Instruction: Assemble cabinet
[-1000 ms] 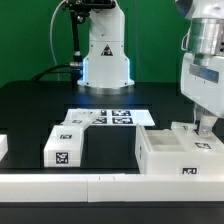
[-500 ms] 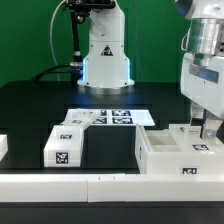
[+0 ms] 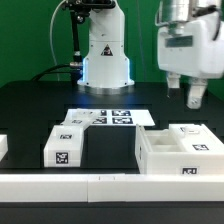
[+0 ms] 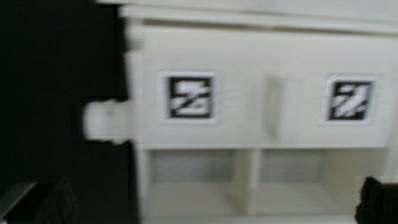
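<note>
claw [image 3: 184, 93] hangs wide open over the cabinet [image 3: 175, 150], nothing in it. cabinet sits on the black table [image 3: 30, 110] at the exterior view's right, near the marker board [image 3: 110, 118].

Black table [image 3: 30, 110] with cabinet [image 3: 180, 155], tagged white part [image 3: 65, 146], marker board [image 3: 110, 117]

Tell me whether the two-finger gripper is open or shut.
The gripper is open: its dark fingertips stand far apart in the wrist view, only the large white plastic cabinet box beneath.
</note>
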Controlling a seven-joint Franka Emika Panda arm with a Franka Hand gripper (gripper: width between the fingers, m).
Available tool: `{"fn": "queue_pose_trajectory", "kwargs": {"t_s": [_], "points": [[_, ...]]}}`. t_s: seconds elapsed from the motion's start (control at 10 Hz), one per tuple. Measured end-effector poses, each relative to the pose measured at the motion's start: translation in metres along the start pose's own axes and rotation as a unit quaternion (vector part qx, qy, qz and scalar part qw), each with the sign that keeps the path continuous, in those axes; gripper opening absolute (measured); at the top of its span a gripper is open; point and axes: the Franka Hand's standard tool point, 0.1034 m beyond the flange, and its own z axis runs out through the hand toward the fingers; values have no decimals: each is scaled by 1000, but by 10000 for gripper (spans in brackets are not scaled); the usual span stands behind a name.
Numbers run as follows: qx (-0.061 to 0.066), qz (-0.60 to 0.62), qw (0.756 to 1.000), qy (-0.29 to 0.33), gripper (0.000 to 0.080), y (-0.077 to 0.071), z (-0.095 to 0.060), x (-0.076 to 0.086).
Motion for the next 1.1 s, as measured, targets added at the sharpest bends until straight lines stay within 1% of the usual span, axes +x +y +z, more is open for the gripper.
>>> {"fn": "queue_pose_trajectory", "kwargs": {"t_s": [0.1,0.5,0.6,0.7,0.8,0.9,1.1], "points": [[0,-1,1000,2,796,-2,2,-1],[0,-7,1000,2,795,0,3,1],[5,-47,999,0,795,13,2,19],[1,-58,998,-3,795,35,1,46],[-6,-57,998,-8,795,52,1,71],[-4,-51,999,-12,795,57,2,80],[-4,-51,999,-11,795,56,3,79]]}}
